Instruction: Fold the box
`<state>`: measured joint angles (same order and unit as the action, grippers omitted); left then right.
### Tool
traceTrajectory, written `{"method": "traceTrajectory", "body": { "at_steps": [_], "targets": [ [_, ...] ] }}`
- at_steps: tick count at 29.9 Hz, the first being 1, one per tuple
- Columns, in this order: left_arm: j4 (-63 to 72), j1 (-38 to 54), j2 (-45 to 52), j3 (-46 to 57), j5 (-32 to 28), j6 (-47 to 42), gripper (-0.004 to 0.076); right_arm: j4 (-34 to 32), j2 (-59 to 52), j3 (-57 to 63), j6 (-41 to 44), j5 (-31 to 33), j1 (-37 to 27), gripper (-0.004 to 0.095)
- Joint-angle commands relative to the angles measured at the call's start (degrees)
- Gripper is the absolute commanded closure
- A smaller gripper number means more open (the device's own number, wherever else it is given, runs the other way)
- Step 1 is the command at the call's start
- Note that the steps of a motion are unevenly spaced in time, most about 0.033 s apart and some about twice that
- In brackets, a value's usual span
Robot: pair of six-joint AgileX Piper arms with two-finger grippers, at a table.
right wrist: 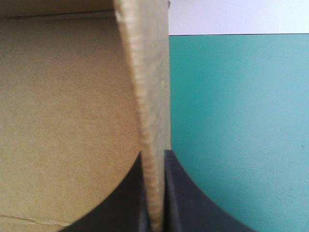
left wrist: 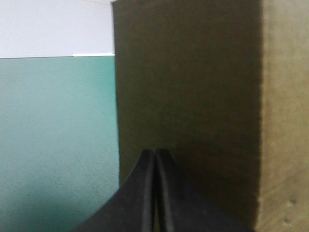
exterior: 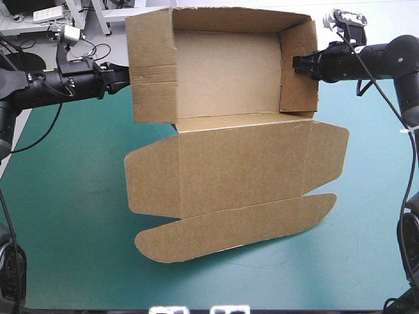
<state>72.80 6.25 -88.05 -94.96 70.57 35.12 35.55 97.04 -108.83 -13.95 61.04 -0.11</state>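
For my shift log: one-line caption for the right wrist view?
Right gripper shut on the raised side wall of the box, teal-green cover on the wall's outer side.

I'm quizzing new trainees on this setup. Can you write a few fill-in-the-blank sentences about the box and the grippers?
1. The right gripper pinches a raised wall of the ___.
2. The left gripper has its fingers ___.
3. The lid of the box lies ___ on the table.
Missing words: box; shut; flat.
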Motion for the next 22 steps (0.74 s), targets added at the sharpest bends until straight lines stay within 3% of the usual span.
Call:
{"method": "traceTrajectory", "body": {
  "at_steps": [1, 14, 17, 22],
  "targets": [
    [4.73, -2.2, 2.44, -1.85, 3.4, -0.28, 0.0734, 3.37, -2.49, -1.83, 0.76, -3.73, -0.04, 0.092],
    [4.6, -5.39, 2.44, -1.85, 3.4, 0.13, 0.0727, 3.11, -2.49, -1.83, 0.76, -4.05, -0.04, 0.092],
    [4.62, -6.02, 2.44, -1.85, 3.4, 0.13, 0.0661, 2.87, -2.49, -1.83, 0.76, -4.05, -0.04, 0.092],
    [4.75, -6.02, 2.44, -1.85, 3.4, 0.13, 0.0462, 2.5, -2.49, -1.83, 0.76, -4.49, -0.04, 0.0917]
  ]
}}
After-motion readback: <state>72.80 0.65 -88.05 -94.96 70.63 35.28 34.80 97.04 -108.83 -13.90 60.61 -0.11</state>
